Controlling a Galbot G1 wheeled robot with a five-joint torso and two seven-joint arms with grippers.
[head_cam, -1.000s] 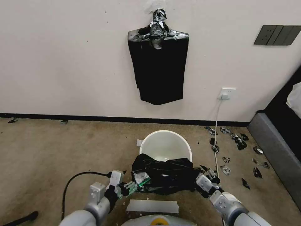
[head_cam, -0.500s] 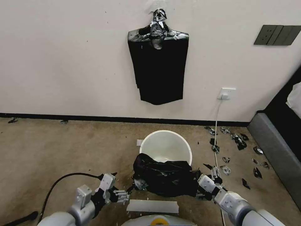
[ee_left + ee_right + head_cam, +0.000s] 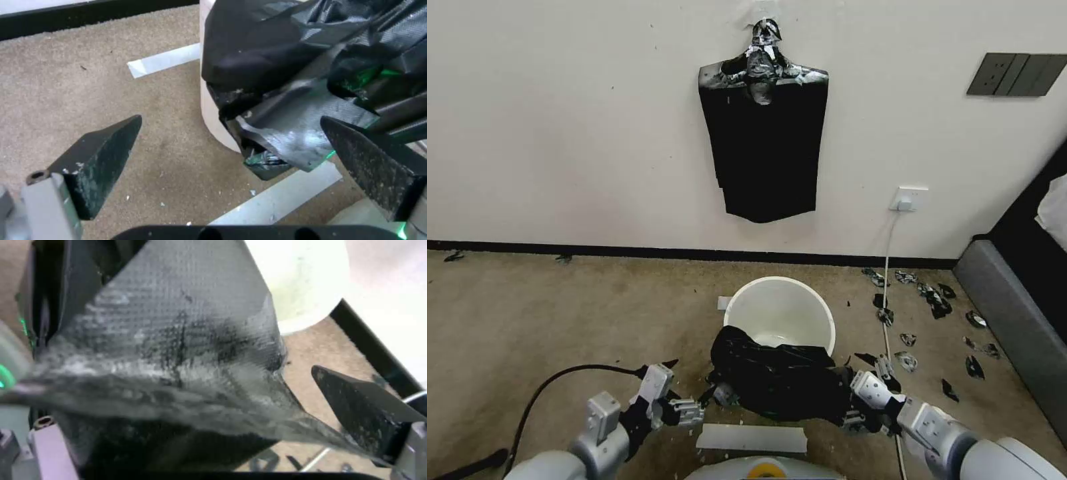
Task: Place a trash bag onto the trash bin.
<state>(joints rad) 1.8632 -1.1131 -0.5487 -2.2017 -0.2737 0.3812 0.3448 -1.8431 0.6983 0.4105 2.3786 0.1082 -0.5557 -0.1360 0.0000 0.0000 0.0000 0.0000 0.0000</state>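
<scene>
Trash bag [image 3: 777,380] draped over the near rim of the trash bin [image 3: 780,310], on the carpet by the wall.
Left tool [image 3: 692,411] has drawn back from the bag since a second ago, its fingers [image 3: 100,156] now spread and empty beside the bag's corner; right tool [image 3: 864,407] has risen higher at the bag's right edge, one finger [image 3: 356,406] visible, its grip impossible to tell behind the plastic.

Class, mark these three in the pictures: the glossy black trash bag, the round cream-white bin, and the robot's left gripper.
glossy black plastic trash bag [image 3: 780,380], head view, its crumpled middle.
round cream-white plastic trash bin [image 3: 778,310], head view, the inner far wall.
left gripper [image 3: 231,156], left wrist view, midway between its open fingertips.
</scene>
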